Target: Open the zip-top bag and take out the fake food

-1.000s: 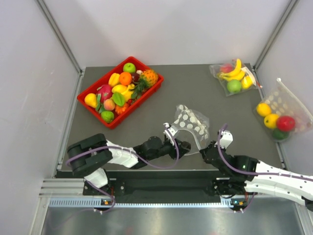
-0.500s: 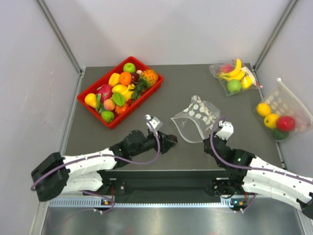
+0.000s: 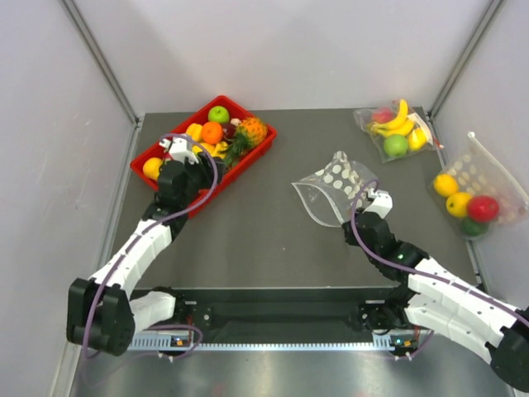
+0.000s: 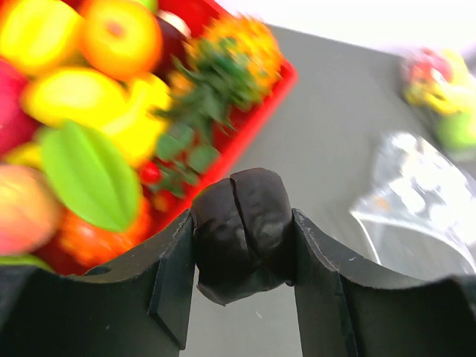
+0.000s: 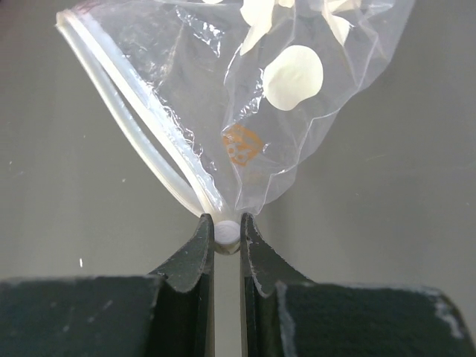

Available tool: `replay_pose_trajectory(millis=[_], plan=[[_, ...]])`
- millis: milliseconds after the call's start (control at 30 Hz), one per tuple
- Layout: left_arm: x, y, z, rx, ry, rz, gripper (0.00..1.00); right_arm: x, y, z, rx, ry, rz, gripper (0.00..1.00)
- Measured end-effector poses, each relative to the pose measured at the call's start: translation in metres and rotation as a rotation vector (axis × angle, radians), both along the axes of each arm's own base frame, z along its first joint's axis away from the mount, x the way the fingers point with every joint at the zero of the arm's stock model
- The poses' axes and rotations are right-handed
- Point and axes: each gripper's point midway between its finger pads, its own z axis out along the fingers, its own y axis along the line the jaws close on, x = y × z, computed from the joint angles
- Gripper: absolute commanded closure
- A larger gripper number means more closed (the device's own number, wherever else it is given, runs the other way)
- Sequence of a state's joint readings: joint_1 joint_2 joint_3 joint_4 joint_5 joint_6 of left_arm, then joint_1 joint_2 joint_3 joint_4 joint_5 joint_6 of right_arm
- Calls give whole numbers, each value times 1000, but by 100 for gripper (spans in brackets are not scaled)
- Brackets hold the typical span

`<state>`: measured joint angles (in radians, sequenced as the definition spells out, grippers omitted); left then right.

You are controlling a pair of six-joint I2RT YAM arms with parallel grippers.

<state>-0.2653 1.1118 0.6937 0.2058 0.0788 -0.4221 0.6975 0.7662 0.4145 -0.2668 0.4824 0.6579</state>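
The zip-top bag (image 3: 335, 186), clear with pale round dots, hangs from my right gripper (image 3: 368, 207) and looks empty. In the right wrist view the right gripper (image 5: 227, 234) is shut on the end of the bag's (image 5: 282, 111) white zip strip (image 5: 141, 126). My left gripper (image 3: 183, 157) is over the red tray (image 3: 263, 135). In the left wrist view the left gripper (image 4: 242, 245) is shut on a dark lumpy fake food piece (image 4: 242, 223). The tray holds a peach (image 3: 185, 175), an orange (image 3: 212, 132) and a green fruit (image 3: 181, 196) among other fruit.
A clear bag with bananas and a green apple (image 3: 395, 132) lies at the back right. A bigger dotted bag of yellow and red fruit (image 3: 475, 194) lies at the right edge. Grey walls close the table on three sides.
My left arm has swung from the bag at the table's middle to the red tray at the far left. My right gripper has carried the bag up and farther back.
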Motion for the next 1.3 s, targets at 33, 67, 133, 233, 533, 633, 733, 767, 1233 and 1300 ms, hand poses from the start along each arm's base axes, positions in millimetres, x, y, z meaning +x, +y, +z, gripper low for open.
replay_pose_trajectory(millis=[33,67,133,233,533,633,733,767,1233,1300], plan=[[9,9,4,11,-5,36,83,0,1,0,3,1,8,100],[15,15,6,23,-4,60,83,0,2,0,3,2,17,100],[27,22,10,52,-4,90,83,0,5,1,7,1,31,100],[43,28,6,101,6,118,83,0,6,1,11,1,44,100],[86,30,-47,221,116,115,75,-1,9,8,43,-14,69,100],[94,26,-68,240,159,94,68,-2,9,9,53,-19,76,100],[106,22,-86,259,190,71,52,-4,10,6,56,-11,83,100],[109,21,-89,263,195,68,38,-4,10,7,58,-11,86,100],[115,25,-92,303,195,74,1,-8,11,6,71,-14,100,91],[112,26,-85,304,191,77,1,-8,11,5,65,-10,103,77]])
